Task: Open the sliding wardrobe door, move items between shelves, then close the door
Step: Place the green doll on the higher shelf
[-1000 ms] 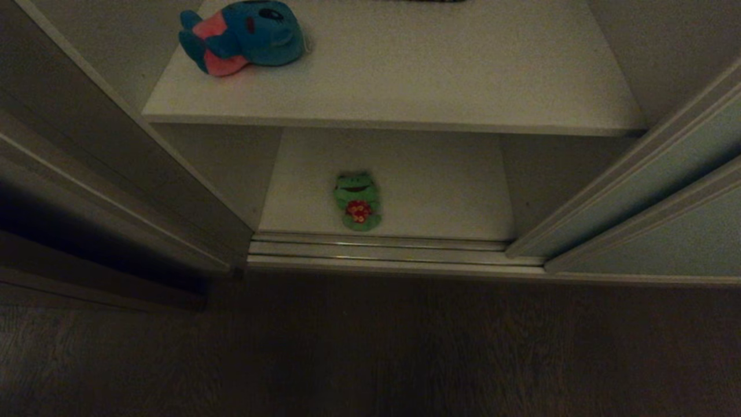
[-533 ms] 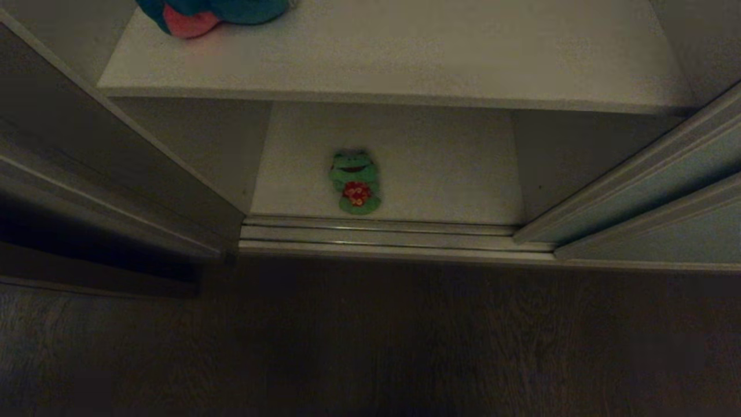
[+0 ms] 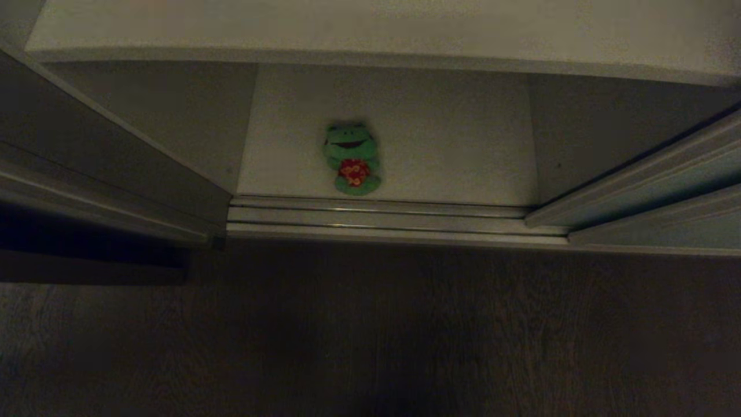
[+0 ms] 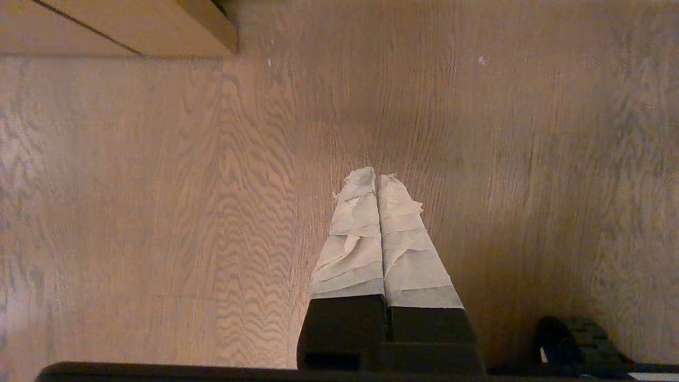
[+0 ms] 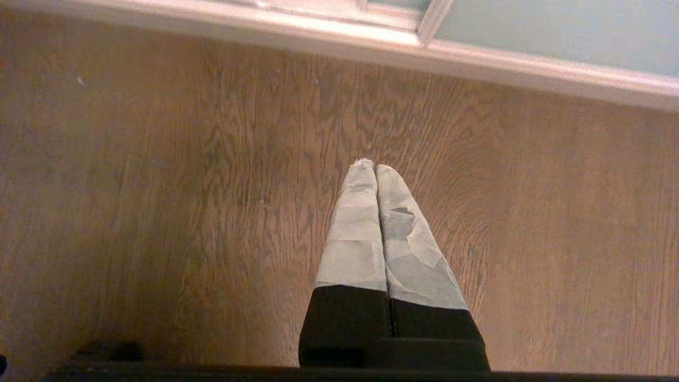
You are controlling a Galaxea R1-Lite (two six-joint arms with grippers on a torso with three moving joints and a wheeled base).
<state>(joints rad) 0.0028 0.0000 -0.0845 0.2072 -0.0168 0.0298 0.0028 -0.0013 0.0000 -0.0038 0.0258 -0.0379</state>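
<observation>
The green frog (image 3: 351, 156) lies face-up on the bottom shelf (image 3: 451, 150), close to its front edge and a little left of centre, just behind the door tracks (image 3: 376, 217). The shelf above (image 3: 370, 29) juts over it. The sliding wardrobe door (image 3: 648, 191) stands pushed to the right. Only the head view shows the toy; each wrist view shows mostly the wood floor (image 4: 159, 185). The left gripper (image 4: 375, 175) and the right gripper (image 5: 374, 167) hang over that floor, taped fingers pressed together and empty, well apart from the frog.
</observation>
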